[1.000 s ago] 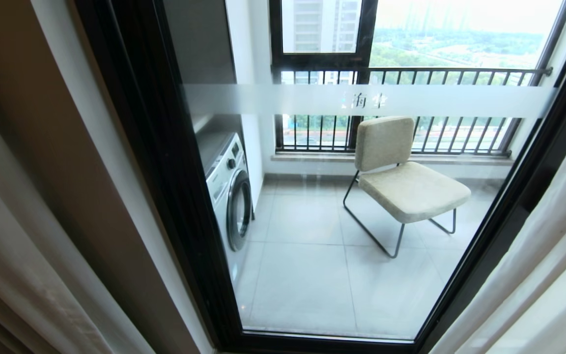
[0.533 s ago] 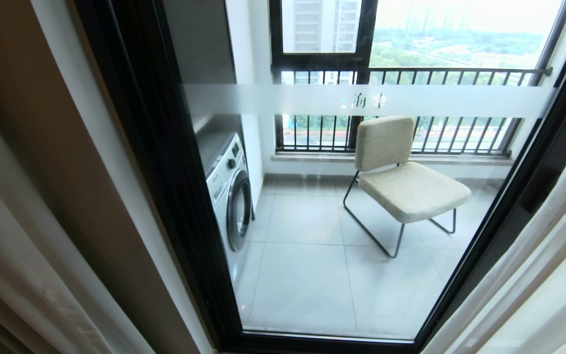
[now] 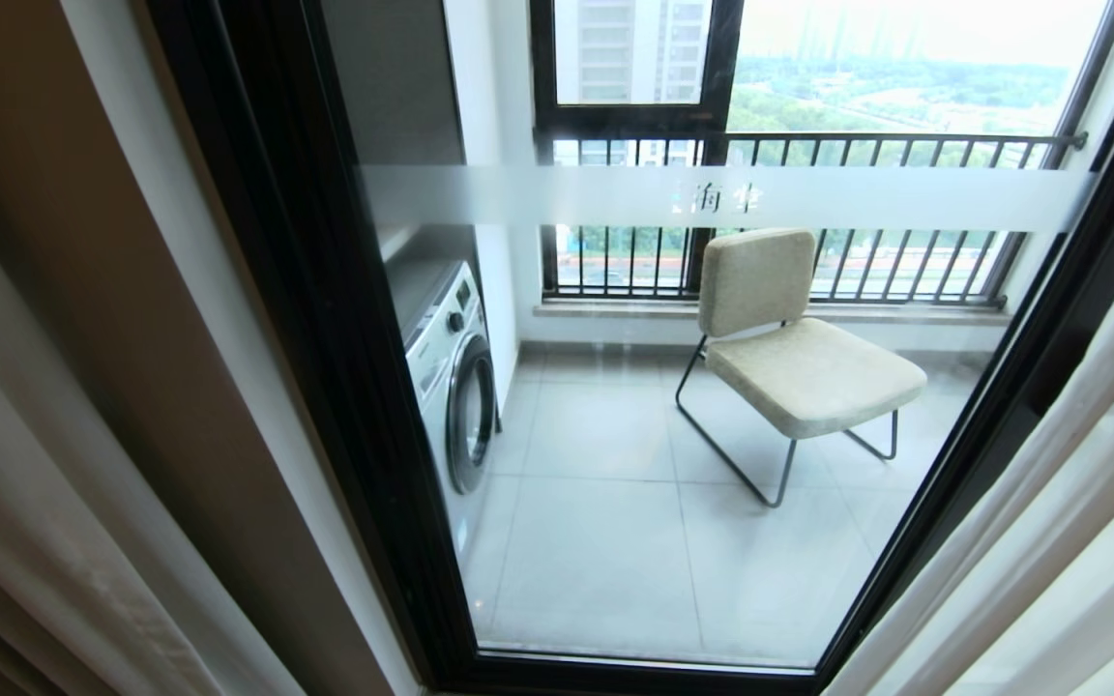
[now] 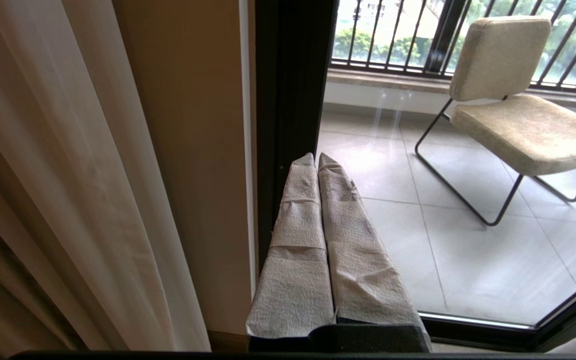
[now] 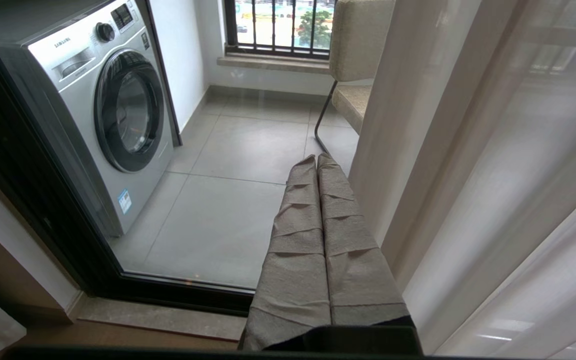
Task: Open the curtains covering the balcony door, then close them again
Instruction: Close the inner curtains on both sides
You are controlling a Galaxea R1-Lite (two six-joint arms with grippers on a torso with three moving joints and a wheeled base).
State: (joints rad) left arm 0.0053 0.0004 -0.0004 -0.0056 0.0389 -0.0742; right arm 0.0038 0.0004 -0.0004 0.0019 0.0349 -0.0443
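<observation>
The balcony door fills the middle of the head view, its black frame around clear glass with a frosted white band running across the pane. The curtains are drawn back to both sides of it: on the robot's right a pale see-through layer hangs in folds over the door's right frame, and on the left the cream-beige drape hangs against a brown wall panel, leaving the glass uncovered between them. Through the glass lies a grey tiled floor, with a black-framed window and railing bars at the far end. A washing machine stands against the left side of the balcony, and a beige padded chair on a thin dark metal frame stands near the railing, well apart from the machine. Neither arm shows in the head view. In the left wrist view the left hand has its two cloth-wrapped fingers pressed together with nothing between them, pointing at the door's left frame, just beside the beige drape. In the right wrist view the right hand is likewise pressed together and empty, its fingers close beside the sheer curtain's edge; whether they touch it cannot be told.
</observation>
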